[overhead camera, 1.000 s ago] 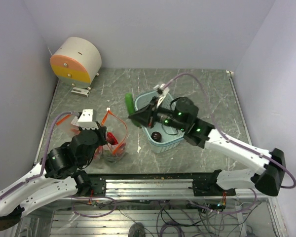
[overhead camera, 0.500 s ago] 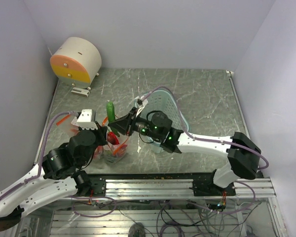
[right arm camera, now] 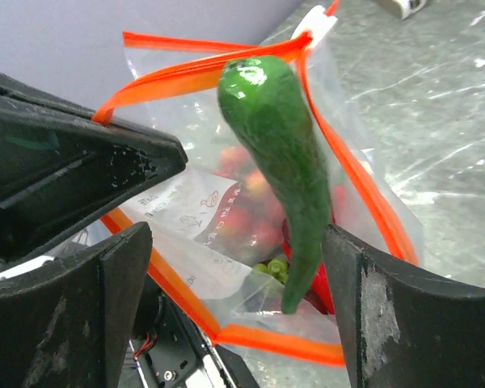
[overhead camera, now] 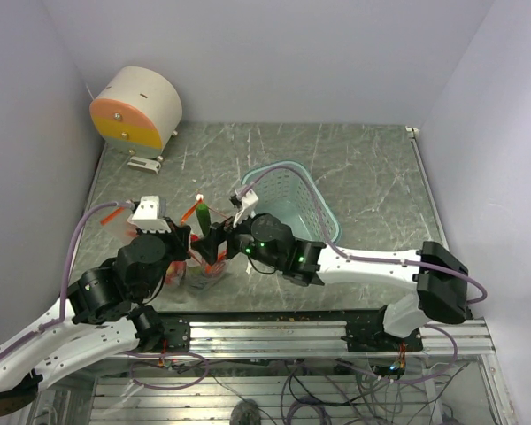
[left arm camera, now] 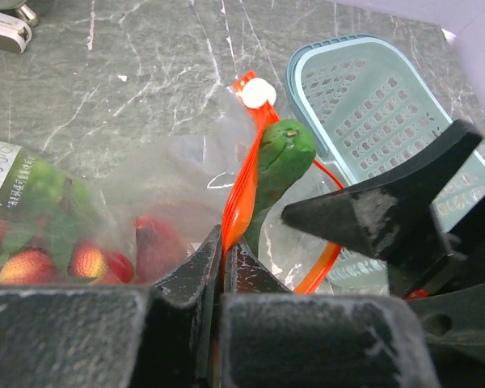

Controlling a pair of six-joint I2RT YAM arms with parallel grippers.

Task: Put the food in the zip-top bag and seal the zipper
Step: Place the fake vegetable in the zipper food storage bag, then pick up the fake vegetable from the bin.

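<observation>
Our right end effector crossed from basket to zip-top bag, now spread around the green pepper; our left end effector pinches the zipper.

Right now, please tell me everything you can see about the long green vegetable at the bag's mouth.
The long green vegetable is a glossy, smooth toy, plastic by its look, blunt on top and tapering to a point. It stands almost upright, tip down in the mouth of the zip-top bag, between the two sides of the open zipper. The right gripper is open around it, not gripping it.
</observation>
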